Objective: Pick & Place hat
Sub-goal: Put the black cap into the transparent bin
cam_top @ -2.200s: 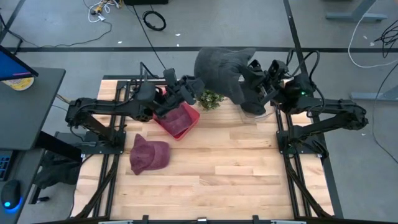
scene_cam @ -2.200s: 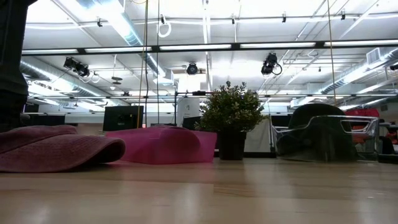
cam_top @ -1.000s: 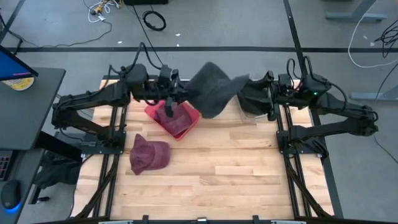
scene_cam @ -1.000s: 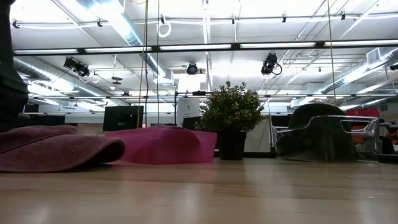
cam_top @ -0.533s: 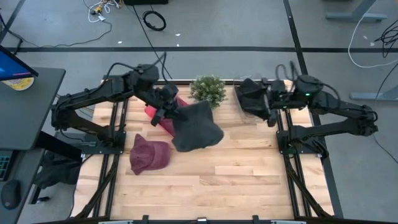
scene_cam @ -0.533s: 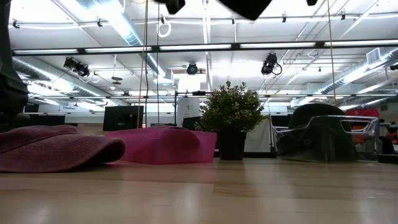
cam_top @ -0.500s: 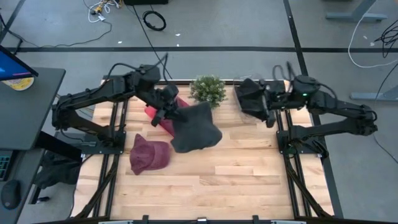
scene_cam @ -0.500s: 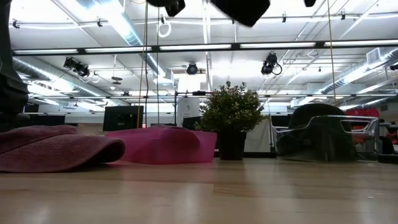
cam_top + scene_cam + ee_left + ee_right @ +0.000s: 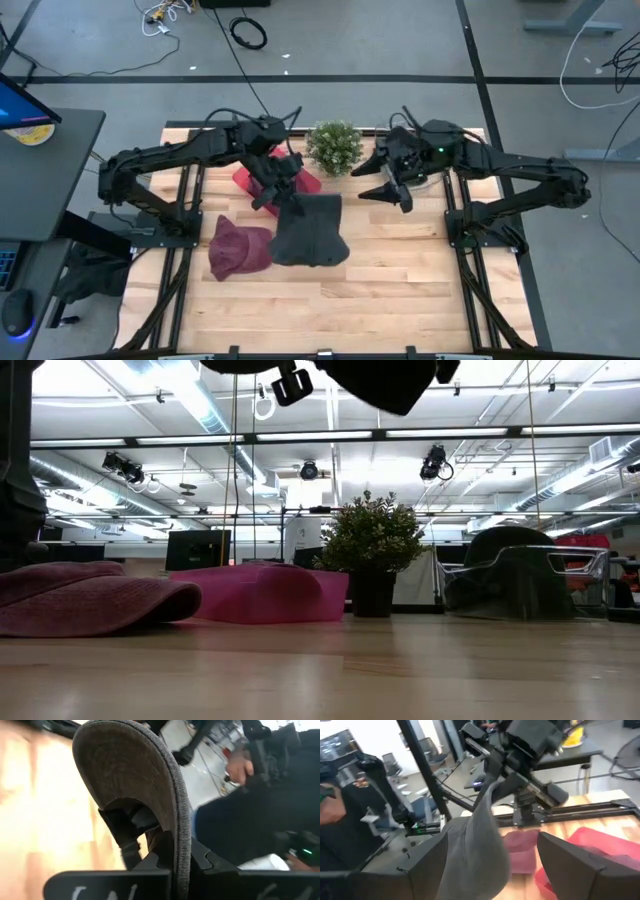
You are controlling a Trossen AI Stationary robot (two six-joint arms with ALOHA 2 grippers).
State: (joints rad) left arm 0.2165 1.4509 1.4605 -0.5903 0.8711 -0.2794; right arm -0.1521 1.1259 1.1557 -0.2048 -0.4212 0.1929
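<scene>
- The left tool (image 9: 287, 193) is clenched on the brim of the grey hat (image 9: 310, 230), which hangs above the middle of the counter (image 9: 400, 270), toward its left half.
- The right tool (image 9: 385, 180) stands spread wide and grasps nothing, near the far edge of the counter, beside the plant (image 9: 334, 147).
- A maroon hat (image 9: 240, 247) lies by the left edge.
- A pink bin (image 9: 262, 183) sits at the far edge, partly hidden by the left arm.

Overhead and tabletop-level views share the potted plant (image 9: 334, 146).
</scene>
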